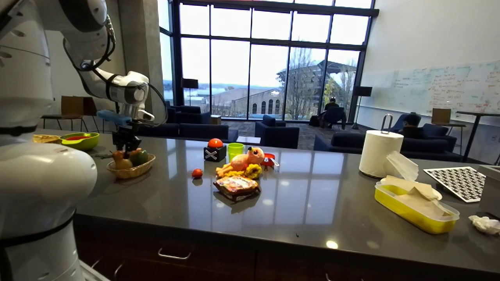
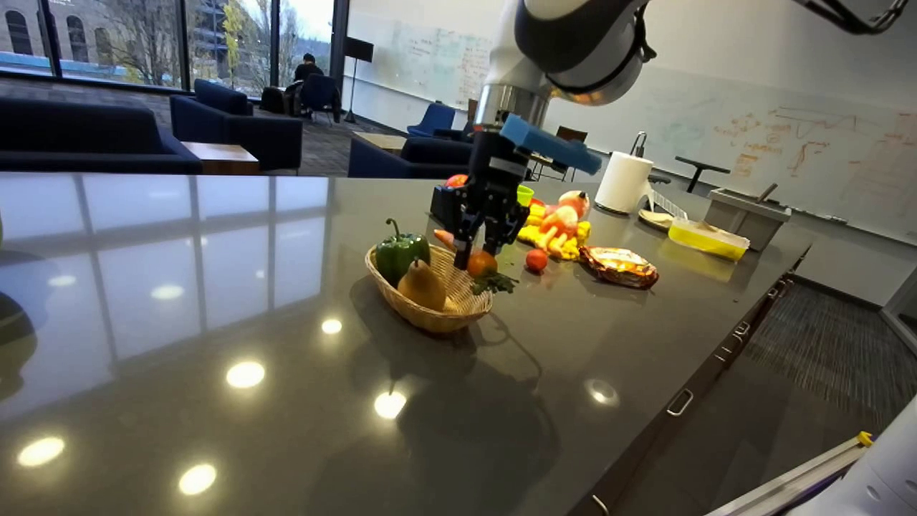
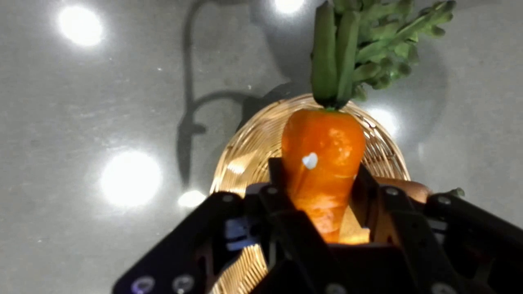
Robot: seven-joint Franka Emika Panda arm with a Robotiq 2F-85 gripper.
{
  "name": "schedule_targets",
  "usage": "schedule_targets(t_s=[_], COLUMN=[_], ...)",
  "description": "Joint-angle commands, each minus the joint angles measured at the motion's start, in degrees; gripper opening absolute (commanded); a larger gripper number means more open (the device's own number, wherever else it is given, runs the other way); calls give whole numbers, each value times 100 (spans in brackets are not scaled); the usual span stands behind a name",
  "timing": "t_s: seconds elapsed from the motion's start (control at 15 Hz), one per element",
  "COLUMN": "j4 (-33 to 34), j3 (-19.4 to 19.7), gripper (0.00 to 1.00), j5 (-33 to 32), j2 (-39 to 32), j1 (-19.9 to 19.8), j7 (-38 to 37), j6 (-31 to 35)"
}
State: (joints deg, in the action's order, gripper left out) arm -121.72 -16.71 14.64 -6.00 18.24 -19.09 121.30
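Claw [image 3: 319,174] grips one carrot [image 3: 325,159], seemingly above one basket [image 2: 438,322].

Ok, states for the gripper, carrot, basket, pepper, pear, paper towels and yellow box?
Gripper: closed around the carrot
Carrot: gripped, over the basket, leaves past its rim
Basket: upright, partly filled
Green pepper: in basket, stem up
Pear: in basket, stem up
Paper towel roll: upright, sheet hanging loose
Yellow box: open, brown paper inside

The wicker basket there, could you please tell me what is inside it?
Inside the wicker basket sit a green bell pepper and a pear; the fingers hold a carrot over it. Whatever lies beneath the pepper and pear is covered.
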Motion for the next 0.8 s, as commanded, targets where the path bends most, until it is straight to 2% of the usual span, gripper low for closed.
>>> schedule_targets(t_s=[0.0,0.73], j4=[-219,-131], j3=[-15,85], gripper=[16,16], j5=[262,39], j2=[67,-473], j1=[-46,-94], j7=[329,745], j6=[-15,12])
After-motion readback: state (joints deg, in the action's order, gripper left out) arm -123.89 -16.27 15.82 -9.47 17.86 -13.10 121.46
